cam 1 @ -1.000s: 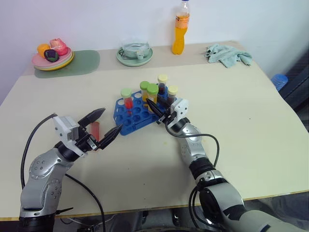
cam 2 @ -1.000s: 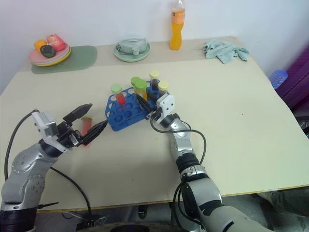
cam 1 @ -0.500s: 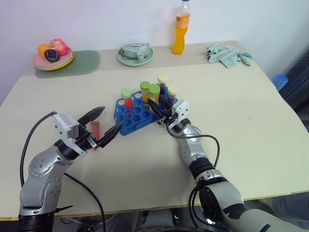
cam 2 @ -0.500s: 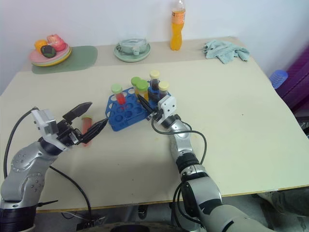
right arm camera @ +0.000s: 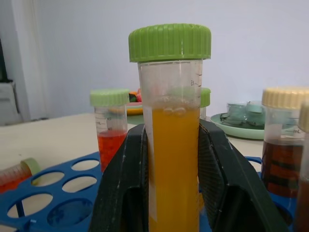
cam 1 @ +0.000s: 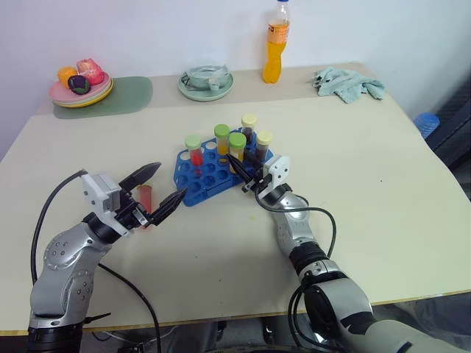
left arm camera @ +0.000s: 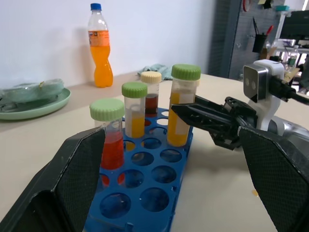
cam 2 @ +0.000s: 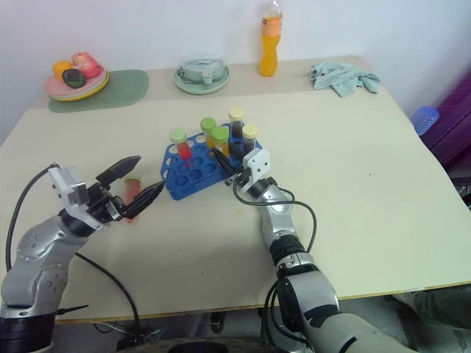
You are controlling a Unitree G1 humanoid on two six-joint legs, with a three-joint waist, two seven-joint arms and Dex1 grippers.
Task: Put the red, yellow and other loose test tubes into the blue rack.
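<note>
A beige table (cam 1: pixel 383 220) filled most of the room ahead. At its far edge, about twelve o'clock, stood a tall orange drink bottle (cam 1: pixel 275 45), upright. Near eleven o'clock sat a pale-green plate (cam 1: pixel 205 87) carrying a crumpled clear thing I couldn't make out. Over at ten o'clock a stack of plates (cam 1: pixel 81 92) held toy fruit and rested on a green mat (cam 1: pixel 125 95). Toward one o'clock lay a bunched teal cloth (cam 1: pixel 349 83). Off the table's edge at two o'clock something blue (cam 1: pixel 426 123) stood.

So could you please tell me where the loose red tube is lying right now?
In the left eye view the loose red tube lies on the table left of the blue rack, behind the open left pincer.
</note>
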